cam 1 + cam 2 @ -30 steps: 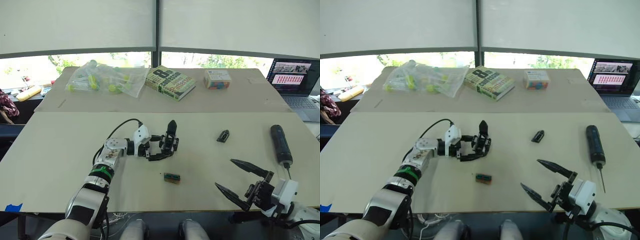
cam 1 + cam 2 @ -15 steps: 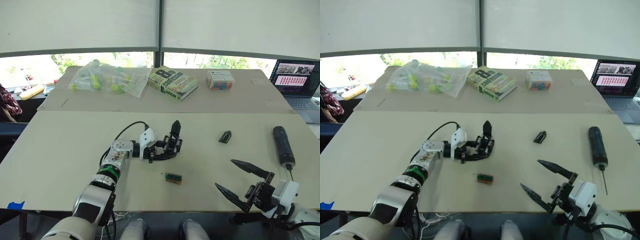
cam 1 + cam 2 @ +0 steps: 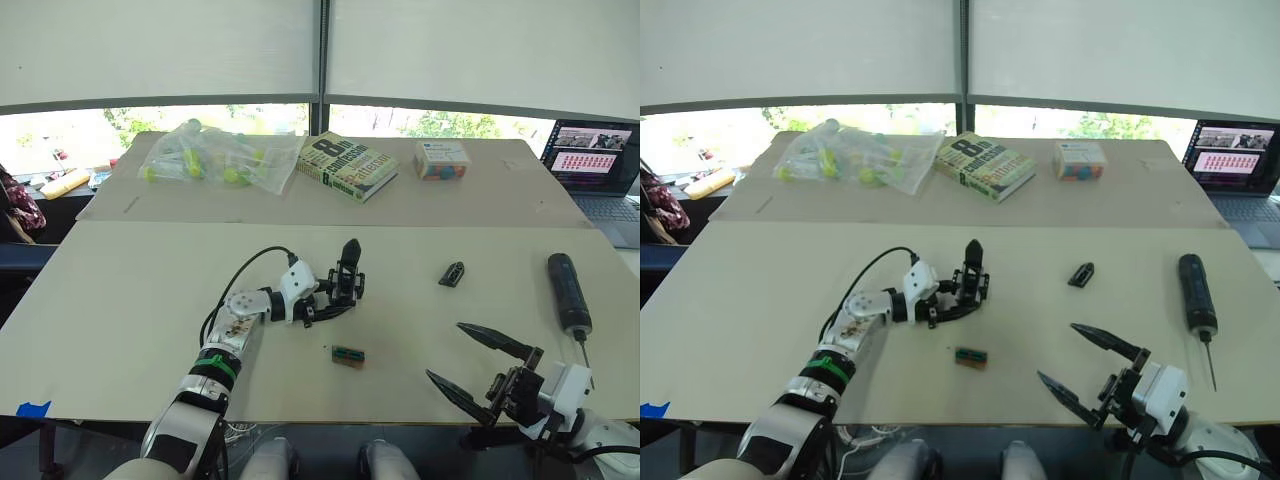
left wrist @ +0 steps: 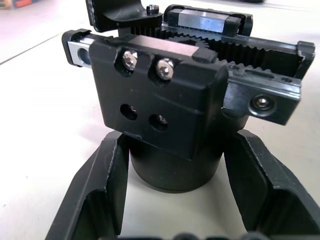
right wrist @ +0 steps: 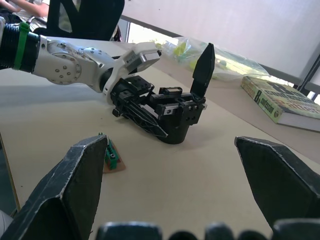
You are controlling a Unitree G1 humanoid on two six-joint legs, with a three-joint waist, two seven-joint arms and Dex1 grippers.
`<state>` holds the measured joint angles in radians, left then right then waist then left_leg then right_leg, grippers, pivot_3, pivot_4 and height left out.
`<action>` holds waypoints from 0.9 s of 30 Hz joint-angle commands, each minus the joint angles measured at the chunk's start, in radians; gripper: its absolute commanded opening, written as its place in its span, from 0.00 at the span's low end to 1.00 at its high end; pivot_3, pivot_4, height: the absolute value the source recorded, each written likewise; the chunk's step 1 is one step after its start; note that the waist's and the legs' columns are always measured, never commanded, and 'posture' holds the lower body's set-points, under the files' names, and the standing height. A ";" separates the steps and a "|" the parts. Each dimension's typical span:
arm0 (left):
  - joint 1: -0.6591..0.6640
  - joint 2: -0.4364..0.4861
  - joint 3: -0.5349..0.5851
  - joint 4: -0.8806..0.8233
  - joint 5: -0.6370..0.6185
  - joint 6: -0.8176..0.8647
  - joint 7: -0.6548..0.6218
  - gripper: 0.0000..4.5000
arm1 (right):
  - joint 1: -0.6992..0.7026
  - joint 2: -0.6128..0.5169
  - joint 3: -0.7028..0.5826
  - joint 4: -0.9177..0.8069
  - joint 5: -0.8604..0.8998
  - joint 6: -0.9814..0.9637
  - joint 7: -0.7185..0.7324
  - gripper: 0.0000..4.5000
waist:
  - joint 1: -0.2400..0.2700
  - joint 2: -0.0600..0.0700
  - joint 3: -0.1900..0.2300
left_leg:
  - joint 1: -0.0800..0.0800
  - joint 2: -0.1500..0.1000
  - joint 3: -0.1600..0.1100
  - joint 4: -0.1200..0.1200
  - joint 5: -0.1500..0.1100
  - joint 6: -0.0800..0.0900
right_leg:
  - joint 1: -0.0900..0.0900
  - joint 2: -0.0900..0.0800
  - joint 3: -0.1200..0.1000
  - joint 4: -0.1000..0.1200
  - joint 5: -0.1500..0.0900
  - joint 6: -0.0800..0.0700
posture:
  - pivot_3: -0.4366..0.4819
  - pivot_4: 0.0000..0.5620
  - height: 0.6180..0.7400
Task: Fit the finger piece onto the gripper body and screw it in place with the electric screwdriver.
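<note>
A wide pale desk (image 3: 120, 290) holds everything. At its right edge lies the thick matte-black electric screwdriver (image 3: 566, 290). Mid-desk, the left claw (image 3: 325, 300) grips the small black gripper body (image 3: 346, 282) by its round base. The right claw (image 3: 478, 362) hovers open, empty. The small black wedge-shaped finger piece (image 3: 451, 273) lies between them.

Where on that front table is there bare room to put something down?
Bare stretches: the table's near-left part, left of the left gripper, and the strip between the finger piece and electric screwdriver. Crowded: the middle, where the gripper body and the green-and-black block sit close.
</note>
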<state>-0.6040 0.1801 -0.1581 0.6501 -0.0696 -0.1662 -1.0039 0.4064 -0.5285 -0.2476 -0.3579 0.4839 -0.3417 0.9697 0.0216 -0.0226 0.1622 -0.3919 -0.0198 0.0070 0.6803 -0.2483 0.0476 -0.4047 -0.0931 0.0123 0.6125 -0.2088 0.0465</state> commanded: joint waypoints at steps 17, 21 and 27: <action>0.032 0.057 -0.062 -0.017 0.013 -0.027 -0.061 0.50 | -0.030 -0.012 -0.003 -0.019 0.009 0.002 0.003 1.00 | -0.008 0.000 0.000 | 0.001 0.000 0.000 0.000 0.000 0.000 | 0.000 0.000 0.000 0.000 0.000 0.000 | 0.48 0.27 1.00; 0.034 0.057 -0.067 -0.007 0.016 -0.010 -0.058 0.50 | -0.026 -0.013 -0.006 -0.016 0.011 -0.001 0.006 1.00 | -0.008 0.000 0.000 | 0.001 0.001 0.000 0.000 0.000 0.000 | 0.000 0.000 0.000 0.000 0.000 0.000 | 0.48 0.27 1.00; 0.047 0.063 -0.050 -0.018 0.002 0.018 -0.041 0.82 | -0.018 -0.013 -0.015 -0.017 0.027 0.010 0.007 1.00 | -0.008 0.001 0.000 | 0.001 0.001 0.000 0.000 0.000 0.000 | 0.001 0.001 0.000 0.000 0.000 0.000 | 0.48 0.27 1.00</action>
<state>-0.5813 0.2324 -0.1948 0.6212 -0.0819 -0.1685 -1.0416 0.3808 -0.5307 -0.2433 -0.3559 0.4860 -0.3391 0.9796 0.0133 -0.0220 0.1618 -0.3903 -0.0193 0.0070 0.6799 -0.2483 0.0476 -0.4037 -0.0927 0.0123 0.6127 -0.2088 0.0463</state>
